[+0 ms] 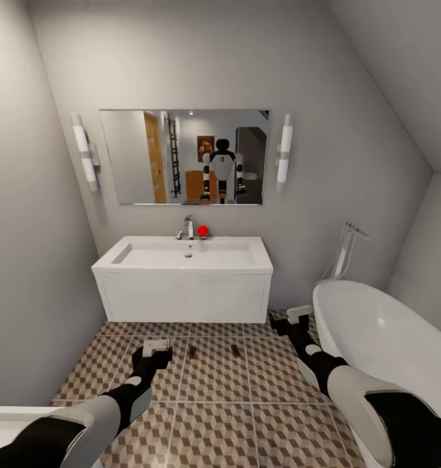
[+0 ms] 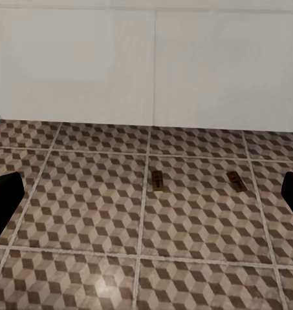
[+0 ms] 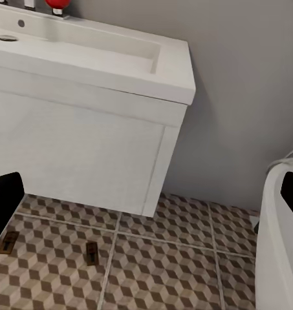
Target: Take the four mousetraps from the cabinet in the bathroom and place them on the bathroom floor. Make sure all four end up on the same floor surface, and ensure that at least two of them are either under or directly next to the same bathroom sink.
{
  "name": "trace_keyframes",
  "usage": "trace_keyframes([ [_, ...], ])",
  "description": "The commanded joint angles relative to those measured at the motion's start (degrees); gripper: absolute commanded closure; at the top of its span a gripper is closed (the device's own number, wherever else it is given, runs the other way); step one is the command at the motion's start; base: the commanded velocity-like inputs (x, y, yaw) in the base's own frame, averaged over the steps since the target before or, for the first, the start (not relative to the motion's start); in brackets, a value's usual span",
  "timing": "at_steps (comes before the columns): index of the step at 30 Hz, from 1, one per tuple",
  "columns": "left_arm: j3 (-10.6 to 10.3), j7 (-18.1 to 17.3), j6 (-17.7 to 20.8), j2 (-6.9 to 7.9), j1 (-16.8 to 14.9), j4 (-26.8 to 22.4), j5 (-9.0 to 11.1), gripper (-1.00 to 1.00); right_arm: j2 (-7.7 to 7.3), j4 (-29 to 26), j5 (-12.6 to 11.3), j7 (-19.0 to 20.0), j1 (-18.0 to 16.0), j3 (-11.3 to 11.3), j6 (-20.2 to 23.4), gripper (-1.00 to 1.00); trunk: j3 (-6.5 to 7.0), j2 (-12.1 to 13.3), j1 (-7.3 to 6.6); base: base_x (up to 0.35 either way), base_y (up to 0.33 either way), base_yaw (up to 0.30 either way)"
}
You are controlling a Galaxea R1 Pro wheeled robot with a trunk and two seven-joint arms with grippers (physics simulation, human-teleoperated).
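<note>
Head view is showing both arms reaching forward low, left end effector (image 1: 156, 348) and right end effector (image 1: 297, 314) spread wide, empty. Two mousetraps (image 1: 192, 352) (image 1: 236, 351) are lying on the bathroom floor (image 1: 214, 416) before the sink (image 1: 184, 255); right wrist view is adding the bathtub (image 3: 279, 245) rim.

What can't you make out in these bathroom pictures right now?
- Two mousetraps lie on the bathroom floor: too small in the head view to read wire or red mark.
- Left end effector: head view shows its back; wrist view's edges cut its fingers.
- Bathtub: cut by the edge.
</note>
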Motion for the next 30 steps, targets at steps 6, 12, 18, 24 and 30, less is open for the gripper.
trace_keyframes([
  [6, -0.51, 0.08, -0.32, -0.03, -0.07, 0.27, 0.52, -1.00, -0.04, 0.06, 0.31, -0.30, -0.05, 0.26, -0.16, -1.00, -0.10, -0.11, 0.04, 0.000, 0.000, 0.000],
  [12, -0.54, -0.25, -0.33, -0.16, -0.08, 0.74, 0.52, -1.00, -0.01, 0.09, 0.31, -0.30, -0.05, 0.26, -0.18, -1.00, -0.10, -0.11, 0.04, 0.000, 0.000, 0.000],
  [18, -0.59, -0.43, -0.38, -0.73, -0.07, 1.62, 0.45, -1.00, -0.01, 0.15, 0.35, -0.30, -0.05, 0.26, -0.10, -1.00, -0.10, -0.11, 0.04, 0.000, 0.000, 0.000],
  [24, -0.60, -0.48, -0.32, -1.01, -0.08, 2.46, 0.47, -1.00, 0.15, 0.31, 0.38, -0.48, -0.04, 0.26, 0.30, -1.00, -0.10, -0.11, 0.04, 0.000, 0.000, 0.000],
  [30, -0.60, -0.16, 0.12, -0.80, 4.19, 2.79, 0.57, -1.00, 0.22, 0.56, 0.47, -1.07, 5.83, 0.25, 1.99, -1.00, -0.10, -0.11, 0.04, 0.000, 0.000, 0.000],
])
